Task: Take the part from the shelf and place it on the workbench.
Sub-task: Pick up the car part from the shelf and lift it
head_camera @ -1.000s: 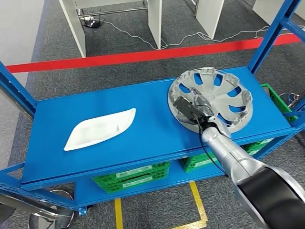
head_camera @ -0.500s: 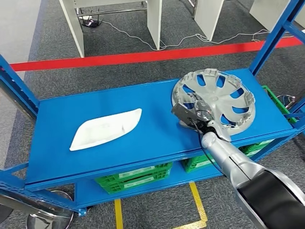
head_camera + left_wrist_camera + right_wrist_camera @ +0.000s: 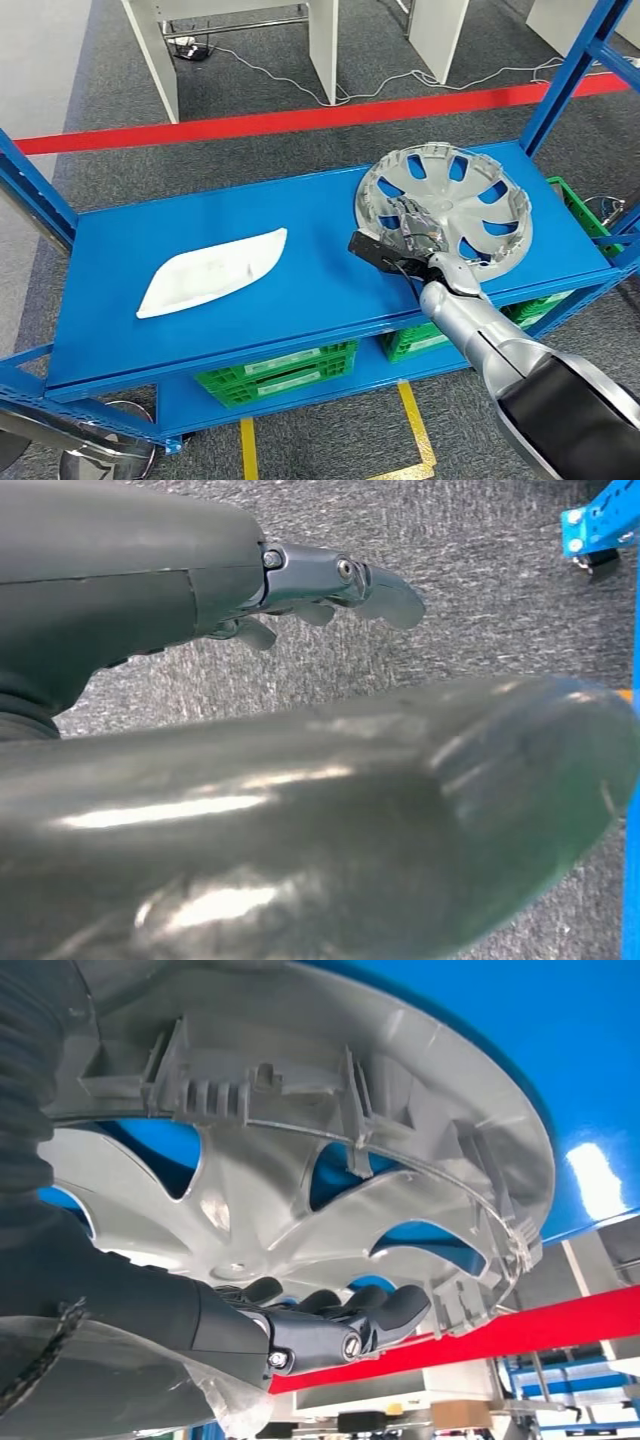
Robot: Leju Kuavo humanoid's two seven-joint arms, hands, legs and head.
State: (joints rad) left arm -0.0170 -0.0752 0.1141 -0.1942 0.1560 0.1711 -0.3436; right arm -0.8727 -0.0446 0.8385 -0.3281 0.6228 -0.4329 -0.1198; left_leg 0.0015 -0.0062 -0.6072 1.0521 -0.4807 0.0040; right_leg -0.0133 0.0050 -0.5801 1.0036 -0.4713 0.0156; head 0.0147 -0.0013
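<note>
The right arm (image 3: 483, 335) reaches forward over the front edge of the blue shelf (image 3: 226, 215), its right hand (image 3: 413, 232) laid on the hubcap (image 3: 453, 195). The hubcap is a round silver-grey plastic wheel cover with curved spokes and open slots, resting on the shelf at its right end. The dark fingers (image 3: 355, 1312) reach loosely over its inner face, not gripping it. The left hand (image 3: 332, 580) hangs over grey carpet, fingers extended, holding nothing. A white curved panel (image 3: 211, 270) lies on the shelf well apart from the hubcap.

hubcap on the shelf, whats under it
The blue shelf shows through the hubcap cut-outs. The right hand covers its near edge, so what lies under there is hidden.
</note>
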